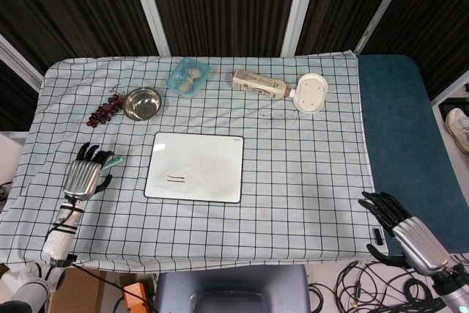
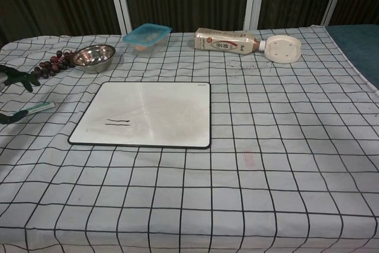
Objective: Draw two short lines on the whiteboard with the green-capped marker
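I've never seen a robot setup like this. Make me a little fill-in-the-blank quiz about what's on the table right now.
1. The whiteboard carries ____ short dark lines.
2. The marker lies on the cloth to the ____ of the whiteboard.
3. The bunch of grapes sits beside a metal ____.
4. The milk-tea bottle is lying on its ____.

Missing words: two; left; bowl; side

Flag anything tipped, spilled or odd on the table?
The bottle lies on its side at the back, its neck toward the white round dish. No spill shows. Faint scribble marks stain the cloth in front of it. The marker lies on the cloth left of the whiteboard.
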{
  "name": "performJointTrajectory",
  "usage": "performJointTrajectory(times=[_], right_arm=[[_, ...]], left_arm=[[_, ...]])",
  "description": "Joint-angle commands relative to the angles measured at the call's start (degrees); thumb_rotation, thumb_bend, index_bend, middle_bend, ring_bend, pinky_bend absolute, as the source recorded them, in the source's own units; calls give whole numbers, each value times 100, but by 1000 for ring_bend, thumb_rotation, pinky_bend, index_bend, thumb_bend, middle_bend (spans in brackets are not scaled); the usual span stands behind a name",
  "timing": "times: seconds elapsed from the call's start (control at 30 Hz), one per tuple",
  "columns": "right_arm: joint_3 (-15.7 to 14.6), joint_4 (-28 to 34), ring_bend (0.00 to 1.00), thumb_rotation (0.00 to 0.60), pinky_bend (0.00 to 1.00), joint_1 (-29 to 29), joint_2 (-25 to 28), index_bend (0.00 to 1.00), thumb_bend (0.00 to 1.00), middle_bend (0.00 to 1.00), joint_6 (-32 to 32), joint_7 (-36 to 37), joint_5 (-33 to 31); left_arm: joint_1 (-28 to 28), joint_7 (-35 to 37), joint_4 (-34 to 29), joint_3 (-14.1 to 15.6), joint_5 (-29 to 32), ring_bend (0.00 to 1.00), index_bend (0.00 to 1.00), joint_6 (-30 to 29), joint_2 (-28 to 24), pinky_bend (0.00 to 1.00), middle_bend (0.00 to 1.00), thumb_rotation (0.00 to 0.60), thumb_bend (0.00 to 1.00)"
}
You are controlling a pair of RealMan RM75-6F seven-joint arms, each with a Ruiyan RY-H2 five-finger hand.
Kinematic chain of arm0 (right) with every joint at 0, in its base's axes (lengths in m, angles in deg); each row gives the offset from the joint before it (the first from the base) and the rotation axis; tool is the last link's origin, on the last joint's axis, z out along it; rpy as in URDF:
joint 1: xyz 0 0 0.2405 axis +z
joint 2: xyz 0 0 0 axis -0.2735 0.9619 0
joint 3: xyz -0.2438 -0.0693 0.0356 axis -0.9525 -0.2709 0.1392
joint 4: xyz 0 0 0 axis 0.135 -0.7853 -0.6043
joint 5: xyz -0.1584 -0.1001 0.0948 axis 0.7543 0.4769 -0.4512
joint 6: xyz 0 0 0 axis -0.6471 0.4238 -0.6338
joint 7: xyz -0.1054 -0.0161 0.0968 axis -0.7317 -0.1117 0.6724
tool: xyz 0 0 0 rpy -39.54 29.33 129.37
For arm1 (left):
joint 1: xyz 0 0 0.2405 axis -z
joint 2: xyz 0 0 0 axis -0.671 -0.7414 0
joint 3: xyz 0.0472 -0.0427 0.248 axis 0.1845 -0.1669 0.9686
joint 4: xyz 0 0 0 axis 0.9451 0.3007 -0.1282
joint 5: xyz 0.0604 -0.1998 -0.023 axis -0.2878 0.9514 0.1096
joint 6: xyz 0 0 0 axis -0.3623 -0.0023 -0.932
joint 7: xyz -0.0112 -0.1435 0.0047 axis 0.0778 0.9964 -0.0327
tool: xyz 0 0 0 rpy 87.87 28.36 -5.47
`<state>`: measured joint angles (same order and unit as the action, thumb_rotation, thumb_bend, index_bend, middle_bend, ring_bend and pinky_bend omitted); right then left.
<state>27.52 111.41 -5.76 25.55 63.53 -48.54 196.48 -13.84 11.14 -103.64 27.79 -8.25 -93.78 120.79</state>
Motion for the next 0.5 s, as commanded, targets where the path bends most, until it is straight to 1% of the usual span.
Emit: performJointTrajectory(times=[0.03,0.07,0.1,0.13,0.17,0.2,0.27,0.3,0.33,0.4,0.5], right_arm=[[7,15,0,600,13,-4,-9,0,283,0,-26,-44,-27],[9,26,0,600,13,-10,-11,0,283,0,-32,-62,-41],[15,49,0,600,12,-24,-11,0,283,0,-35,-79,-77],[26,71,0,600,12,-38,-9,0,283,0,-39,-94,-121],[37,96,0,600,12,-49,-8,0,283,0,-51,-115,-168],[56,146,0,600,12,-71,1,0,283,0,-106,-163,-288],[69,251,0,600,12,-83,46,0,283,0,-316,-310,-529],[81,329,0,600,13,-63,79,0,283,0,-479,-453,-655],[102,377,0,600,13,-48,87,0,283,0,-573,-570,-735],[173,461,0,600,12,-53,41,0,283,0,-666,-881,-871],[225,520,0,600,12,-99,-49,0,283,0,-690,-1245,-947]], left_arm=[[-441,104,-914,75,-181,106,275,-1111,-598,112,271,600,335],[-587,69,-1264,82,-202,86,255,-1393,-783,111,243,600,334],[-833,-35,-1884,128,-244,55,219,-1773,-1091,103,202,600,333],[-1054,-183,-2465,191,-266,34,188,-2023,-1374,93,166,600,333],[-1266,-412,-3123,280,-280,12,138,-2192,-1691,77,106,600,332],[-1608,-801,-4135,446,-254,1,95,-2388,-2179,62,54,600,333],[-2083,-1550,-5537,720,-151,0,42,-2623,-2856,51,8,600,332],[-2285,-2097,-6188,892,-165,0,21,-2744,-3204,45,2,600,333],[-2382,-2372,-6544,996,-203,0,12,-2792,-3400,42,1,600,332],[-2501,-2514,-7030,1091,-304,0,1,-2865,-3622,38,0,600,332],[-2568,-2718,-7165,1086,-397,0,0,-2874,-3705,28,0,600,333]])
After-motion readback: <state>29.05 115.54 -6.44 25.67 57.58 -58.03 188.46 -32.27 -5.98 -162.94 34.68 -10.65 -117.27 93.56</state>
